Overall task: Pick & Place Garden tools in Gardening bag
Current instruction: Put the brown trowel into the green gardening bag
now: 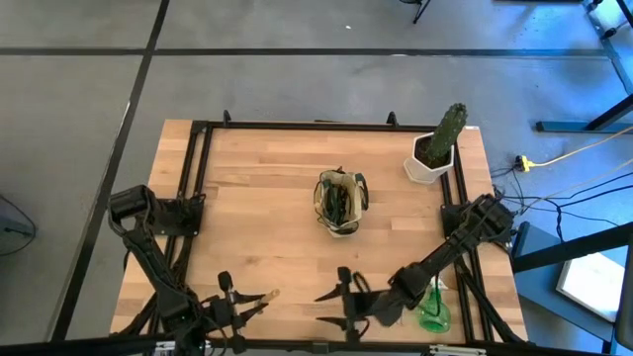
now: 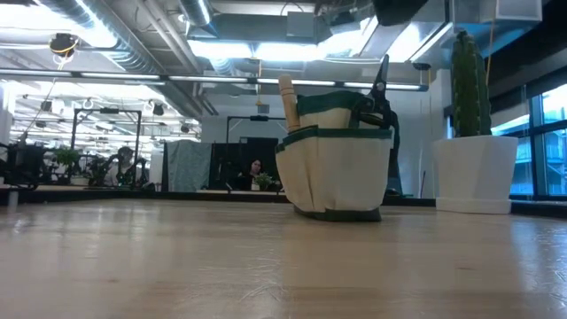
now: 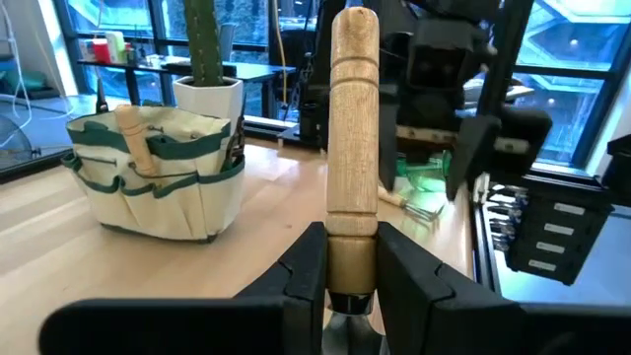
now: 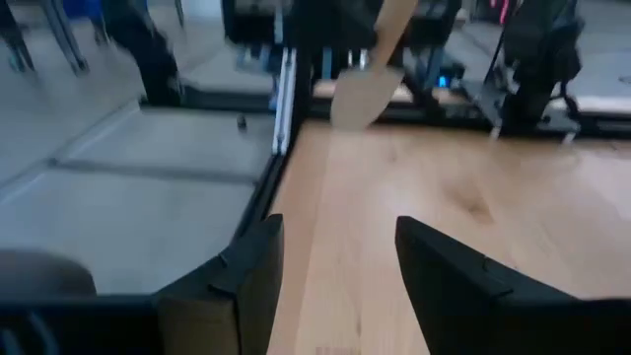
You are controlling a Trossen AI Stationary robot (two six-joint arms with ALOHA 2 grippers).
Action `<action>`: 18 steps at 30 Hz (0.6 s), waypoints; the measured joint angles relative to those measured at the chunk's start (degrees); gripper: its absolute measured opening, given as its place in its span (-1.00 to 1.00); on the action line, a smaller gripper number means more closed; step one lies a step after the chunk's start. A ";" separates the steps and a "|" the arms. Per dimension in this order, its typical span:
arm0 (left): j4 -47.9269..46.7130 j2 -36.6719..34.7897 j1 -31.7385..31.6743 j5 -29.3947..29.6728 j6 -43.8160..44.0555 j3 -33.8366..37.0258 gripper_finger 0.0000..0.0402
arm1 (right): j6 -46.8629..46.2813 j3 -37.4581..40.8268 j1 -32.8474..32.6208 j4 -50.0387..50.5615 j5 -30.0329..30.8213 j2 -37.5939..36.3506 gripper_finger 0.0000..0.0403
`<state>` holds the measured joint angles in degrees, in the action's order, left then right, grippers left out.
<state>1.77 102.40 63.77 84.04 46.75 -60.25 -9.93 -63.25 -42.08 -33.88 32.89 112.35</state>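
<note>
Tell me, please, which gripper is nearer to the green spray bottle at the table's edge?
The right. The right gripper, open and empty, is well to the left of the green spray bottle, whose arm passes over it. The left gripper, shut on a wooden-handled tool, is farther away, toward the opposite side.

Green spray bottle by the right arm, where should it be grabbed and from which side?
Probably by its narrower upper part, from above with the open right tool. The green spray bottle sits at the table's right edge, partly under the right arm, so a sideways approach looks blocked. Its pose is unclear.
</note>
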 joint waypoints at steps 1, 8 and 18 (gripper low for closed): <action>0.41 0.03 -0.33 -0.19 -0.53 0.00 -0.72 | 0.32 1.63 0.12 -2.77 -0.14 -0.86 -0.02; 5.15 0.15 -4.93 -5.81 -6.47 -0.02 -0.72 | 1.81 10.53 3.09 -14.15 -6.97 -8.13 -0.02; 43.04 3.67 -13.68 -22.95 -47.24 -0.02 -0.72 | 3.82 12.79 3.80 -7.26 -9.05 -18.18 -0.02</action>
<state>44.80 106.06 50.09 61.09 -0.49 -60.26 -6.11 -50.46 -38.28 -41.14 23.84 94.17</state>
